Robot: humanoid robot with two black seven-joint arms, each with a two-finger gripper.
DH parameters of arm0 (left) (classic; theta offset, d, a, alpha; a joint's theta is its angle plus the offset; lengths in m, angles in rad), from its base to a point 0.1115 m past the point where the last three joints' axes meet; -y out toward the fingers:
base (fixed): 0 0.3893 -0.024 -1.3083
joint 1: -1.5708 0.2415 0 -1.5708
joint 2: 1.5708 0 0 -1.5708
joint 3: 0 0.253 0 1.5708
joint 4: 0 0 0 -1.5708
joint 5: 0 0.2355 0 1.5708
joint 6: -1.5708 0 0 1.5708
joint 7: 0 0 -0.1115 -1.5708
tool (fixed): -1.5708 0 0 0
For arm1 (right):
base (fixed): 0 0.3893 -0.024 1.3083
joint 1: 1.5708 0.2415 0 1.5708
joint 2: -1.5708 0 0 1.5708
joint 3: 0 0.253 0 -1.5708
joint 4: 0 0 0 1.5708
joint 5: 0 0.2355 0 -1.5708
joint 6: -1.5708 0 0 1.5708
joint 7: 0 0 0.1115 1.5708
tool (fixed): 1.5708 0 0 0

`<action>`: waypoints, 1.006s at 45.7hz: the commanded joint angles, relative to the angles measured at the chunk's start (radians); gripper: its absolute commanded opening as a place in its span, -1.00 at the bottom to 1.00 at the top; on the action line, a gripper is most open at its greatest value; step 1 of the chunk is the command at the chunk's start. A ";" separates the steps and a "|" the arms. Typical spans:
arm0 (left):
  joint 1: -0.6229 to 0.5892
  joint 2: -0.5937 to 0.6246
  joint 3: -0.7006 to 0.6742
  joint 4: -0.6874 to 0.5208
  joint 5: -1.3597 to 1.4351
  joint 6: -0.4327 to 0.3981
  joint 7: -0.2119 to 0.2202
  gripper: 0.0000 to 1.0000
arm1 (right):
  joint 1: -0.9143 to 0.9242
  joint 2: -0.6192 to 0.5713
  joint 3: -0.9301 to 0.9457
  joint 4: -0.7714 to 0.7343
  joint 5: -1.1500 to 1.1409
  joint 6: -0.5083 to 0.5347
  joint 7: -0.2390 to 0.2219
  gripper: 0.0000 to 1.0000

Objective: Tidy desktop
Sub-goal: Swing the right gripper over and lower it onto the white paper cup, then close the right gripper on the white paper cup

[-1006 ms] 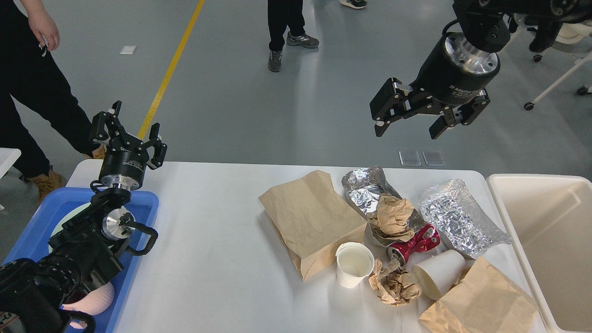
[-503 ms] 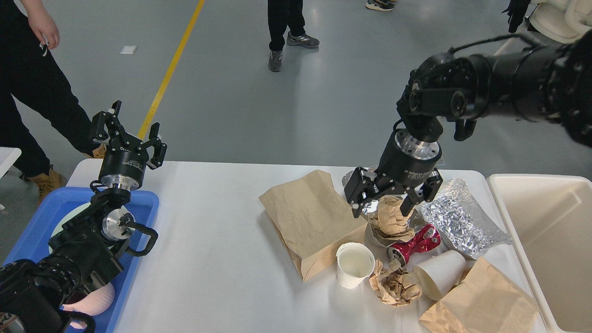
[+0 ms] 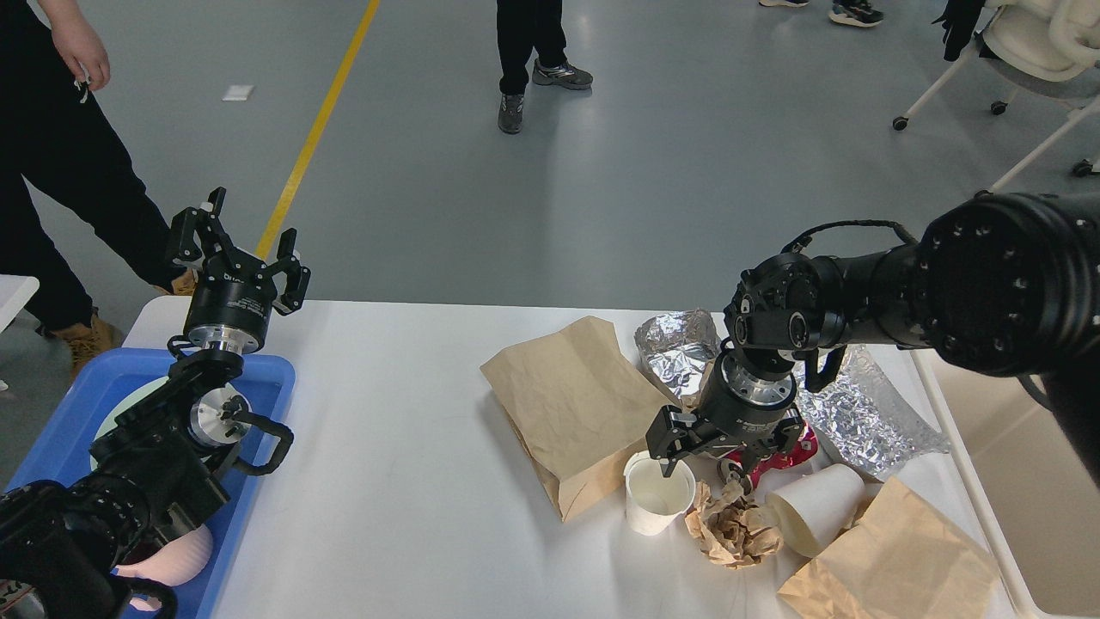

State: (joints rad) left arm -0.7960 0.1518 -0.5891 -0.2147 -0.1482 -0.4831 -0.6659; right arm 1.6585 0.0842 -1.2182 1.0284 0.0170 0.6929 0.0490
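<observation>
Right tool [image 3: 706,460] (seemingly open) over upright cup [image 3: 658,493].

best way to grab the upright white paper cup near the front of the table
Grip the upright white cup by its rim, coming straight down from above: its mouth faces up and open, so one finger can go inside and one outside. The right gripper hangs over it with jaws spread.

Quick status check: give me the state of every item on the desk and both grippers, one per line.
Upright paper cup: standing, open, right gripper finger above its rim.
Second paper cup: tipped on its side.
Red can: crushed, lying down.
Large paper bag: flat, creased.
Paper wad: crumpled.
Foil bag: wrinkled, lying flat.
Right gripper: open over the cup.
Left gripper: open, empty, raised.
</observation>
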 commanded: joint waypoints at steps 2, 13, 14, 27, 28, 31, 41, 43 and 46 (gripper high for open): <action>0.000 0.000 0.000 0.000 0.001 0.000 0.000 0.93 | -0.028 0.000 0.002 -0.011 0.000 -0.021 -0.004 1.00; 0.000 0.000 0.000 0.000 0.001 0.000 -0.001 0.93 | -0.063 0.002 0.005 -0.013 0.003 -0.081 -0.004 1.00; 0.000 0.000 0.000 0.000 -0.001 0.000 0.000 0.93 | -0.068 0.002 0.005 -0.013 0.003 -0.088 -0.004 1.00; 0.000 0.000 0.000 0.000 0.001 0.000 0.000 0.93 | -0.098 0.023 0.005 -0.001 0.017 -0.182 -0.012 -0.45; 0.000 0.000 0.000 0.000 -0.001 0.000 0.000 0.93 | -0.098 0.022 0.005 0.001 0.015 -0.175 -0.017 -0.61; 0.000 0.000 0.000 0.000 0.001 0.000 0.000 0.93 | -0.097 0.020 0.005 0.001 0.017 -0.142 -0.029 -1.00; 0.000 0.000 0.000 0.000 0.001 0.000 0.000 0.93 | -0.086 0.019 0.016 0.001 0.017 -0.110 -0.029 -1.00; 0.000 0.000 0.000 0.000 0.001 0.000 0.000 0.93 | -0.086 0.017 0.019 0.001 0.017 -0.110 -0.029 -1.00; 0.000 0.000 0.000 0.000 -0.001 0.000 0.000 0.93 | -0.085 0.015 0.019 0.001 0.017 -0.112 -0.029 -1.00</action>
State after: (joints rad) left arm -0.7962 0.1518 -0.5891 -0.2147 -0.1476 -0.4832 -0.6658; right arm 1.5714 0.1022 -1.2031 1.0294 0.0337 0.5824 0.0201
